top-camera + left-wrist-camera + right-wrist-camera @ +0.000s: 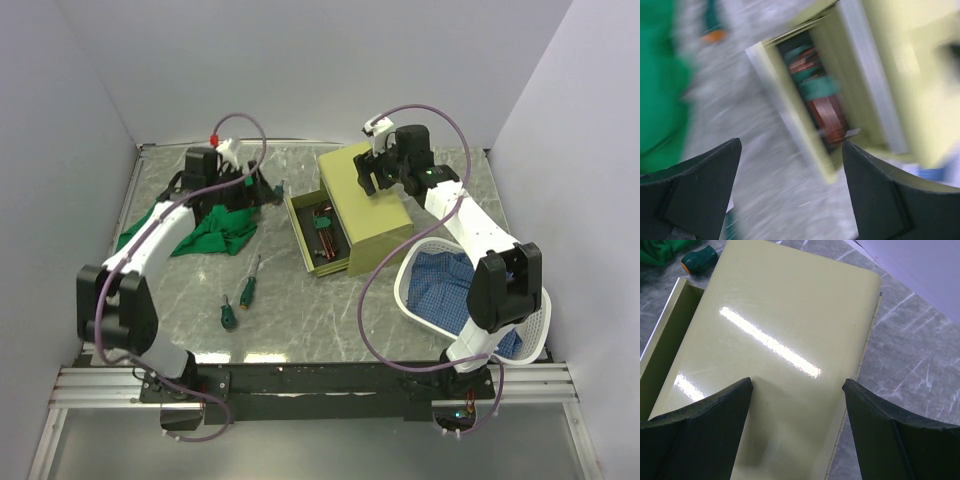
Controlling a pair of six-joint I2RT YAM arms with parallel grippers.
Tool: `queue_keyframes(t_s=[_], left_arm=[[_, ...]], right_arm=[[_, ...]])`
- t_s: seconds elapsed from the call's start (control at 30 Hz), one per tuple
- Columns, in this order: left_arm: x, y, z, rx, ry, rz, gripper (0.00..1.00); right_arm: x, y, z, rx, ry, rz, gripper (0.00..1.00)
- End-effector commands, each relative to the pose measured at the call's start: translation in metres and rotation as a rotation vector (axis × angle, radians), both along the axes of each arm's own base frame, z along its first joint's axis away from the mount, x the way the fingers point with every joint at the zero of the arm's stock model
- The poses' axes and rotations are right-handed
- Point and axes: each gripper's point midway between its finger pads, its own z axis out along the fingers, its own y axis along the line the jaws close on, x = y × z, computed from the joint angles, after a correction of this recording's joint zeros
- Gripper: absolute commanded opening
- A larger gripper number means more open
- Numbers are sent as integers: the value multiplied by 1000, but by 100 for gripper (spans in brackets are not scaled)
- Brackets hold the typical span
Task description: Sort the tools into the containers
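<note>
Left claw (791,150): spread, empty, by cloth (205,228) | right claw (797,385): spread, empty, above chest (780,340) | hex keys (324,228) in open drawer (297,235); three screwdrivers (248,283) on table (330,310) | next, I'd say: grip a screwdriver mid-handle, lay it lengthwise in drawer.

An olive-yellow chest (378,205) sits right of centre on the grey marbled desk (300,320). One drawer (297,225) is pulled out to its left, with brownish hex keys (322,232) in a green holder lying inside. The right hand (372,178) hangs above the chest's far end. The left hand (245,187) is over the far edge of a crumpled green cloth (205,230). Two green-handled screwdrivers (229,315) lie on the near desk, apart from the drawer. A white basket (400,285) holding blue checked fabric (440,285) stands at the right.
</note>
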Motion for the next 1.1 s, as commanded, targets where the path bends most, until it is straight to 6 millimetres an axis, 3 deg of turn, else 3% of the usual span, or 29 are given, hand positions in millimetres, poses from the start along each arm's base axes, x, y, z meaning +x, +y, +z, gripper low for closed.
queue_keyframes(t_s=[0.0,0.27,0.4,0.6,0.77,0.83,0.93,0.97,1.07], left_arm=[[-34,67,-37,359,-15,62,88],[-62,81,-61,490,-58,-51,84],[-72,69,-85,529,-39,-164,76],[-71,49,-102,558,-54,-229,64],[-64,33,-111,533,-29,-256,38],[-68,26,-130,540,51,-300,33],[-55,12,-130,509,54,-320,14],[-52,9,-130,510,44,-321,3],[-46,-4,-136,486,79,-323,1]], right_arm=[[-35,-13,-49,-92,189,-1,82],[-40,-11,-35,-53,168,-4,82],[-42,-13,-41,-71,179,-5,82],[-46,-15,-45,-85,183,2,82],[-49,-17,-51,-98,192,6,82],[-50,-19,-53,-104,193,5,82],[-51,-21,-55,-115,191,3,83],[-51,-22,-57,-122,192,5,83],[-57,-22,-64,-127,213,11,82]])
